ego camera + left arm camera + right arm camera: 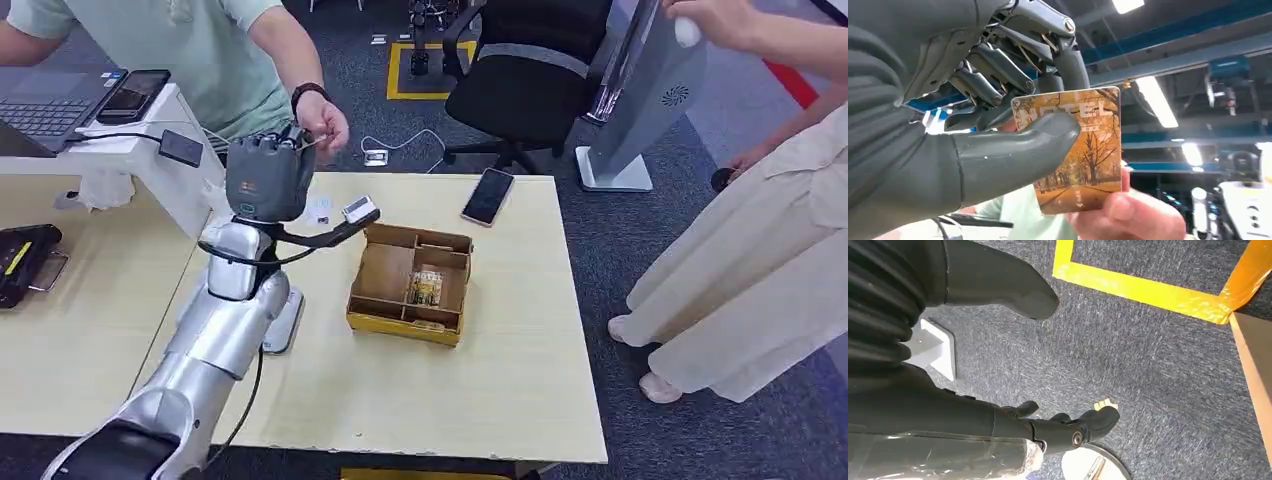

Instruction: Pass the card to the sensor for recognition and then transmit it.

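A: Head view first: where's the card?
B: Beyond the box on the counter, the left hand is raised to a person's hand.

A: Left wrist view?
B: Its thumb and fingers pinch the card; the person's fingers grip its free edge. I'd loosen only once they hold it firmly.

A: Right wrist view?
B: The right hand hangs over carpet, spread, holding nothing.

orange card w/ autumn-tree print
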Motion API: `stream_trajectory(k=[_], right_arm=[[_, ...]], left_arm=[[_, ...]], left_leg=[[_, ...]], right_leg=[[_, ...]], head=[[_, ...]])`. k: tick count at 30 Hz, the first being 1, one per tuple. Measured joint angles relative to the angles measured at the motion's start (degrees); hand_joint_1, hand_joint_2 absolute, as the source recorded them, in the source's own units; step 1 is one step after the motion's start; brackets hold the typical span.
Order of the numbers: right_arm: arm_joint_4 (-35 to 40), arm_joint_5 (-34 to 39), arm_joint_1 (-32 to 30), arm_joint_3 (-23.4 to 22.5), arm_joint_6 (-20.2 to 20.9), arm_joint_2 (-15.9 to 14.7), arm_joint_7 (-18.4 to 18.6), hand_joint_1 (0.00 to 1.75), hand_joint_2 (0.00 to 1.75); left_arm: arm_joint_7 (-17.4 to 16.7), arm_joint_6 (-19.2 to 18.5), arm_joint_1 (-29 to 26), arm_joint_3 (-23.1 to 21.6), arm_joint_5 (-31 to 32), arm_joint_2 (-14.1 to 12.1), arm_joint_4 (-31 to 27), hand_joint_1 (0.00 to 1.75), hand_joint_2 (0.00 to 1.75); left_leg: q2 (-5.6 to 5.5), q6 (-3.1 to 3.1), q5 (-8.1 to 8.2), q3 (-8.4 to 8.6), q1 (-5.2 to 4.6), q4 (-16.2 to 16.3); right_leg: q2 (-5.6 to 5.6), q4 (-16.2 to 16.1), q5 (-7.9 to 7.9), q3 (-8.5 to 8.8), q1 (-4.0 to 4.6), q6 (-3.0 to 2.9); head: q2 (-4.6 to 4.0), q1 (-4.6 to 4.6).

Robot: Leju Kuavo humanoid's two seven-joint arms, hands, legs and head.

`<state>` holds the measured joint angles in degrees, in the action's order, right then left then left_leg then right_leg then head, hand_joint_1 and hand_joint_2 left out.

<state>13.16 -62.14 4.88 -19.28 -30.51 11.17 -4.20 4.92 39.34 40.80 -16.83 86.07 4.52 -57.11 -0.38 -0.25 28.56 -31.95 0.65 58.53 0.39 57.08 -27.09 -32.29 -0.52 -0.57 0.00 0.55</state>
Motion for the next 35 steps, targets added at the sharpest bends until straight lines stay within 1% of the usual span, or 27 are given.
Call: stream_trajectory(k=[3, 8, 12, 18, 19, 20, 28, 35], right_arm=[[-0.07, 0.68, -0.04, 0.0, -0.46, 0.0, -0.09, 0.0, 1.75], [-0.09, 0.79, -0.08, 0.0, -0.59, 0.0, -0.09, 0.0, 1.75], [-0.2, 1.03, -0.2, 0.0, -0.61, 0.0, -0.09, 0.0, 1.75], [-0.42, 1.46, -0.22, 0.0, -0.61, 0.0, -0.46, 0.0, 1.75], [-0.44, 1.46, -0.21, 0.0, -0.61, 0.0, -0.46, 0.0, 1.75], [-0.44, 1.46, -0.21, -0.02, -0.61, 0.0, -0.46, 0.0, 1.75], [-0.46, 1.51, -0.2, -0.02, -0.61, 0.0, -0.79, 0.0, 1.75], [-0.46, 1.51, -0.18, 0.0, -0.61, 0.0, -0.87, 0.0, 1.75]], left_arm=[[-1.35, 0.02, 0.76, 0.7, 0.63, 0.02, 0.15, 1.75, 1.75], [-2.03, 0.0, 1.78, 1.14, 0.83, 0.26, 1.66, 1.75, 1.75], [-1.99, 0.0, 1.73, 1.14, 0.17, 0.46, 2.84, 1.75, 1.75], [-0.67, 0.02, 1.18, 1.11, -0.33, 1.29, 3.89, 1.75, 1.75], [-0.46, 0.02, 1.06, 1.14, -0.33, 1.38, 3.91, 1.45, 1.75], [-0.24, 0.02, 0.92, 1.11, -0.35, 1.46, 3.91, 0.0, 1.75], [0.05, 0.07, 0.27, 1.11, -0.42, 2.14, 3.26, 0.0, 1.75], [0.07, 0.09, -0.16, 1.11, -0.13, 2.23, 2.06, 0.0, 1.75]], left_leg=[[0.0, 0.0, 0.0, 0.0, 0.0, 0.0], [0.0, 0.0, 0.0, 0.0, 0.0, 0.0], [0.0, 0.0, 0.0, 0.0, 0.0, 0.0], [0.0, 0.0, 0.0, -0.01, 0.0, 0.0], [0.0, 0.0, 0.0, -0.01, 0.0, 0.0], [0.0, 0.0, 0.0, -0.01, 0.0, 0.0], [0.0, 0.0, 0.0, -0.02, 0.0, 0.0], [0.0, 0.0, 0.0, -0.02, 0.01, 0.0]], right_leg=[[0.0, 0.0, 0.0, 0.0, 0.0, 0.0], [0.0, 0.0, 0.0, 0.0, 0.0, 0.0], [0.0, 0.0, 0.0, 0.0, 0.0, 0.0], [0.0, 0.0, -0.01, -0.01, 0.0, 0.0], [0.0, 0.0, -0.01, -0.01, 0.0, 0.0], [-0.01, 0.0, -0.01, -0.01, 0.0, 0.0], [-0.01, 0.0, 0.0, 0.0, 0.0, 0.0], [-0.01, 0.0, 0.0, 0.0, 0.0, 0.0]], head=[[0.0, 0.0], [0.0, 0.0], [0.0, 0.0], [0.0, 0.0], [0.0, 0.0], [0.0, 0.0], [0.0, 0.0], [0.0, 0.0]])
